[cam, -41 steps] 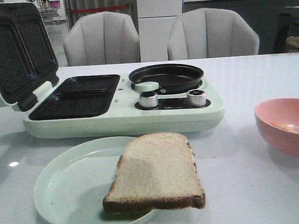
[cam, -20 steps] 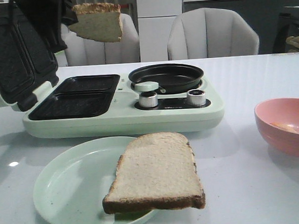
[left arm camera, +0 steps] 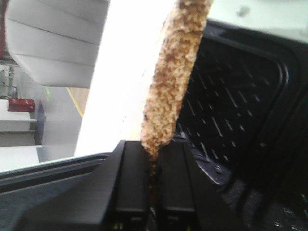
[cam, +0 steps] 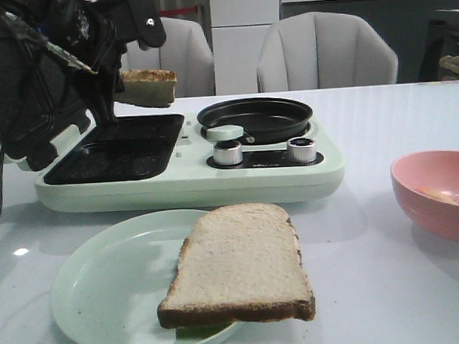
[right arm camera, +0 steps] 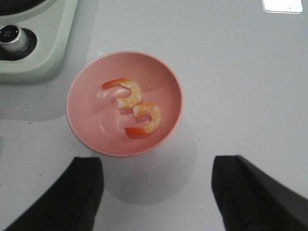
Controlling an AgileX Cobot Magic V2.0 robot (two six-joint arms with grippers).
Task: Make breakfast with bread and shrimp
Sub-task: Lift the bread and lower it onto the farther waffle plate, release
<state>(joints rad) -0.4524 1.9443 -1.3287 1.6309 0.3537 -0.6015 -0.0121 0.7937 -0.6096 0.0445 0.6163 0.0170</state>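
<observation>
Bread (cam: 148, 87), pinched edge-on in the left gripper (left arm camera: 153, 159), may tip off the far-left grill plate (cam: 137, 129); right gripper (right arm camera: 156, 192) hangs spread above shrimp (right arm camera: 137, 108).

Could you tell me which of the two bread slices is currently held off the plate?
The slice clamped in the left gripper above the open sandwich maker; the other slice lies flat on the green plate.

A bread slice (cam: 239, 265) lies on the plate (cam: 104, 293) at lower centre. The cooker (cam: 189, 155) stands behind it; the bowl (cam: 441, 194) sits at right.
</observation>
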